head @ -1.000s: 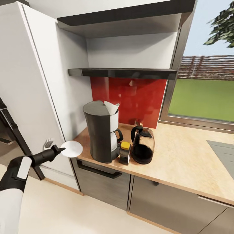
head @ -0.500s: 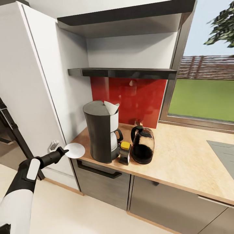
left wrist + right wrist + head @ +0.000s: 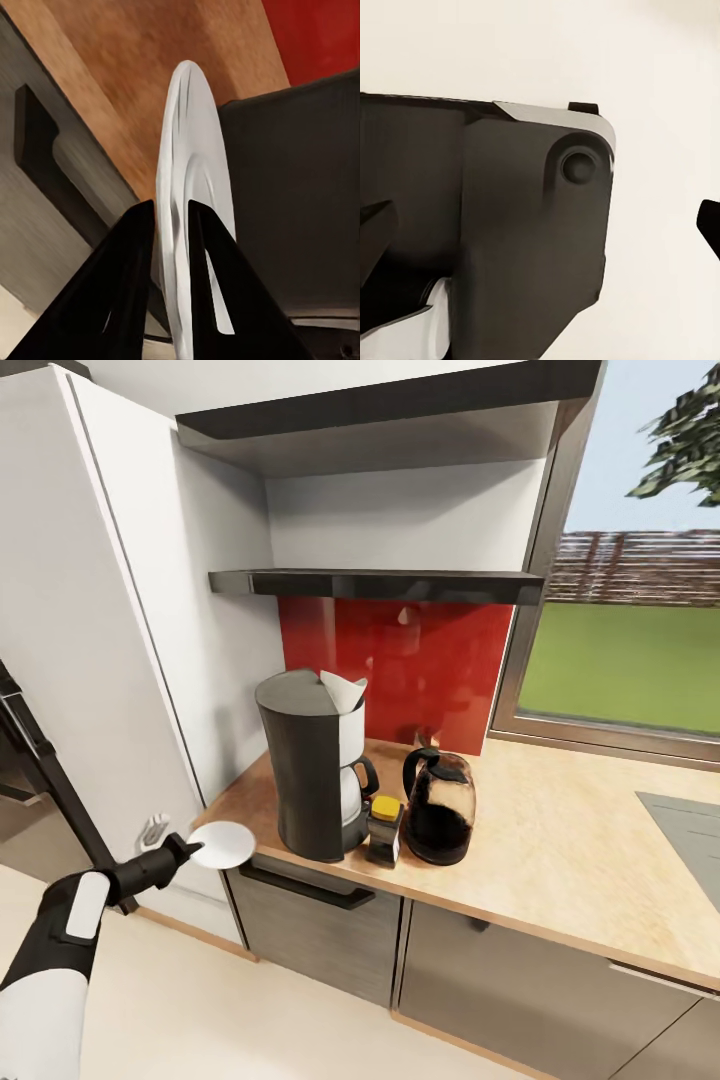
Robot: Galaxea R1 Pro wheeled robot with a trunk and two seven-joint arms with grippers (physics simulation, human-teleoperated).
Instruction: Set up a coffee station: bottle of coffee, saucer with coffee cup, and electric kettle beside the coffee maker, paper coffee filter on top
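Now, step in hand: setting the saucer [image 3: 222, 844] on the kitchen countertop [image 3: 560, 840] beside the coffee maker [image 3: 312, 765].
Left gripper [image 3: 188, 848]: fingers closed on the saucer's rim; the left wrist view shows 2 dark fingers [image 3: 131, 285] pinching the white disc [image 3: 191, 202] edge-on.
Saucer position: held in the air at the counter's left front corner, roughly level, overlapping the counter edge in the head view; whether it touches the wood cannot be told.
Key relation: the coffee maker lies just beyond the saucer, along the line of the fingers, to the robot's right and a little away from it; the bare tan strip between counter corner and machine is the likely landing spot.
Saucer axis: flat face up, its plane running on from the fingers toward the machine.
Nearer arm: left, already at the spot.
Right gripper [image 3: 540, 247]: dark housing against a pale surface; open or closed cannot be told.
Other things: paper coffee filter [image 3: 343, 690] on the machine's top; bottle of coffee [image 3: 384, 830] and electric kettle [image 3: 438, 808] next to it.
Risk, as a judgement: the strip is narrow, so a release too near the edge could tip the saucer off.
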